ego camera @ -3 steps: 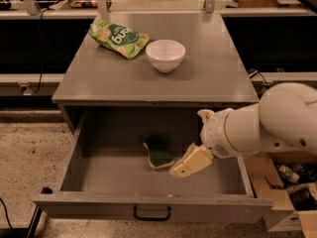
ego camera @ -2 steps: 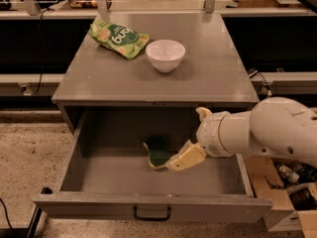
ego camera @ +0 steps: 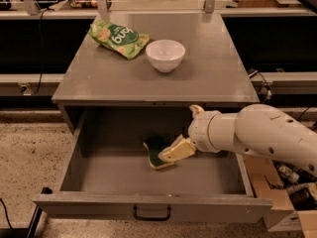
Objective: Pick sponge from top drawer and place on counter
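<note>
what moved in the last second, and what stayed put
The gripper slid left inside the wide grey metal top drawer, up to the right edge of the green-and-yellow sponge; it is open and not gripping it. The sponge stayed put, as did the white bowl and green snack bag on the grey metal counter.

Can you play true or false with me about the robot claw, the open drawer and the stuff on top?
1. The sponge lies inside the open drawer. True.
2. The white bowl sits in the drawer. False: it stands on the counter.
3. The claw is down in the drawer, right at the sponge. True.
4. The green snack bag is inside the bowl. False: it lies on the counter beside the bowl.
</note>
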Robot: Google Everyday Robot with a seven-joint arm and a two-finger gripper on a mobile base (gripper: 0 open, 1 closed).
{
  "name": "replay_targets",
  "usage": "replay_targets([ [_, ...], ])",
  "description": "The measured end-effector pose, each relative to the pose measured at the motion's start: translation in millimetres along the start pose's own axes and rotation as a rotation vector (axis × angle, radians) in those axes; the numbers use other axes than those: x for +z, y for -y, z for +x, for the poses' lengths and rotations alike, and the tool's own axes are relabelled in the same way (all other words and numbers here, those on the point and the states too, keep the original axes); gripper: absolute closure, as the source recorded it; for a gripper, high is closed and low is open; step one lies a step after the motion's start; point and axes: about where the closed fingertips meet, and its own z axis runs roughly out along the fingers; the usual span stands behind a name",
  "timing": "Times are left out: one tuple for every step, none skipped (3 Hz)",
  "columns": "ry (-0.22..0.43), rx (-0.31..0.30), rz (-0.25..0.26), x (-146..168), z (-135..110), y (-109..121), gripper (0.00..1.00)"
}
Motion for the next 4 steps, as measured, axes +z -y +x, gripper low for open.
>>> replay_targets([
  [-0.025,0.012,-0.021,15,18,-19,0.0],
  [-0.067,0.025,-0.038,39,47,-49,0.0],
  [-0.084,0.059,-0.041,55,67,-66,0.0],
  [-0.066,0.09,-0.04,72,65,-68,0.0],
])
